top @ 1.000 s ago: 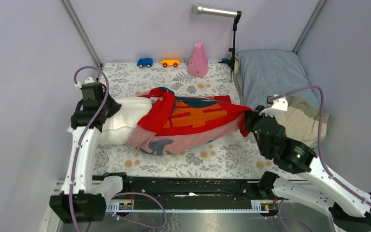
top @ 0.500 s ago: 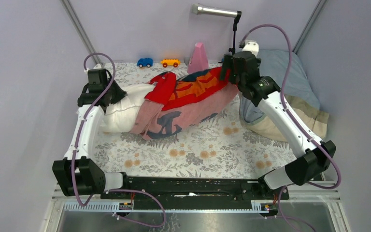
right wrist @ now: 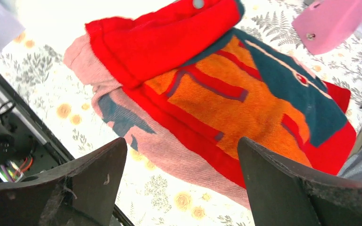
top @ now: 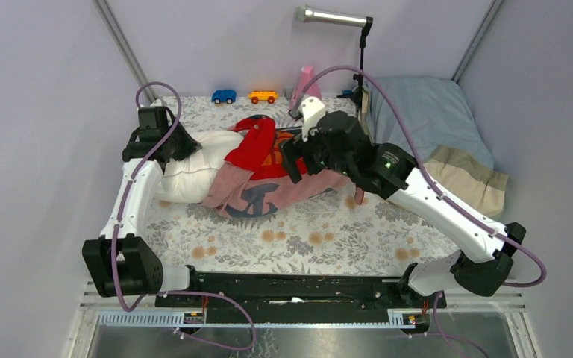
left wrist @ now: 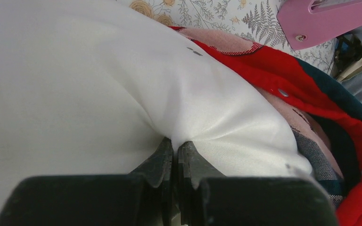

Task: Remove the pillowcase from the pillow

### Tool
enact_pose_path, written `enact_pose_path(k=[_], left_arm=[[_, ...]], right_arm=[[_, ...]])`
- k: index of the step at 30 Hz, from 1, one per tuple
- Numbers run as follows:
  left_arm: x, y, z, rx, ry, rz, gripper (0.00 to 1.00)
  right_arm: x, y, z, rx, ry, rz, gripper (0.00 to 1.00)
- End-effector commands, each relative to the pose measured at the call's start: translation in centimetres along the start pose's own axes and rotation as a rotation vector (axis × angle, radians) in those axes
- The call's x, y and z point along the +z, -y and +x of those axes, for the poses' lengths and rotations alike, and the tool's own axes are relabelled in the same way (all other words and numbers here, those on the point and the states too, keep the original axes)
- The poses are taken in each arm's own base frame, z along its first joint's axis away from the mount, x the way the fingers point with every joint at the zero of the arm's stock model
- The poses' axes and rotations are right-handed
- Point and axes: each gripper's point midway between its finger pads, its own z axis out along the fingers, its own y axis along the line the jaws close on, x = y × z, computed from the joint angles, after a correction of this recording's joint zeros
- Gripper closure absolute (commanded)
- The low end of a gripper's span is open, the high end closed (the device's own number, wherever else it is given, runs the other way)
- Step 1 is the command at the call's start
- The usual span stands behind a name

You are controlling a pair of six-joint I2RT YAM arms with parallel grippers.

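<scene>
The white pillow [top: 194,170] lies at the left of the floral mat, its left half bare. My left gripper [top: 173,146] is shut on a pinch of the pillow [left wrist: 75,84] fabric, the fingertips [left wrist: 162,153] pressed together on a white fold. The pillowcase [top: 265,168], red and orange outside and faded pink inside, is bunched over the pillow's right end and trails onto the mat. My right gripper [top: 292,162] hovers above the pillowcase [right wrist: 226,94] with its jaws wide open [right wrist: 181,147] and nothing between them.
A grey-blue pillow with a beige end [top: 425,123] lies at the right. At the back stand a pink object [top: 304,83], a blue toy car [top: 224,96], an orange toy car [top: 262,96] and a lamp stand [top: 360,67]. A black rail [top: 291,287] runs along the front.
My right gripper has opened and let go of the pillowcase, then swung left over it. The cloth it held up has dropped back onto the mat. The left gripper keeps its grip.
</scene>
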Motion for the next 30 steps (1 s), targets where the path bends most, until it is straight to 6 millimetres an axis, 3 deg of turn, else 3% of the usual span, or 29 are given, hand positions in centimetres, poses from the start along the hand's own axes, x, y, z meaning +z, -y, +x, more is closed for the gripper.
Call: enact_pose_path(k=[1,8,14,17,22,23,26,30], left_arm=[[0.9,0.1,0.4,0.014,-0.012,0.014,0.97],[0.7,-0.1,0.5,0.013,-0.005,0.010,0.96],[0.6,-0.4,0.4,0.015,0.006,-0.006,0.96],[0.5,-0.4,0.3,0.017,0.011,-0.007,0.96],[0.3,-0.5,0.1,0.018,0.021,-0.012,0.95],[0.3,-0.5,0.1,0.018,0.024,-0.013,0.96],[0.0,-0.7,-0.2,0.018,0.043,-0.027,0.96],[-0.7,-1.1,-1.0,0.017,0.088,-0.055,0.96]], right_arm=[[1.1,-2.7,2.0,-0.151,-0.075,-0.053,0.07],[5.3,-3.7,4.0,-0.266,-0.139,0.006,0.05],[6.8,-3.5,6.1,-0.290,-0.209,0.029,0.29],[6.5,-2.2,6.4,-0.293,-0.205,0.097,0.53],[5.0,1.3,5.2,-0.266,-0.111,0.290,0.96],[4.3,2.7,4.6,-0.244,-0.070,0.368,1.00],[1.8,7.3,2.7,-0.080,0.057,0.515,1.00],[-1.8,12.1,1.4,0.179,0.214,0.519,1.00]])
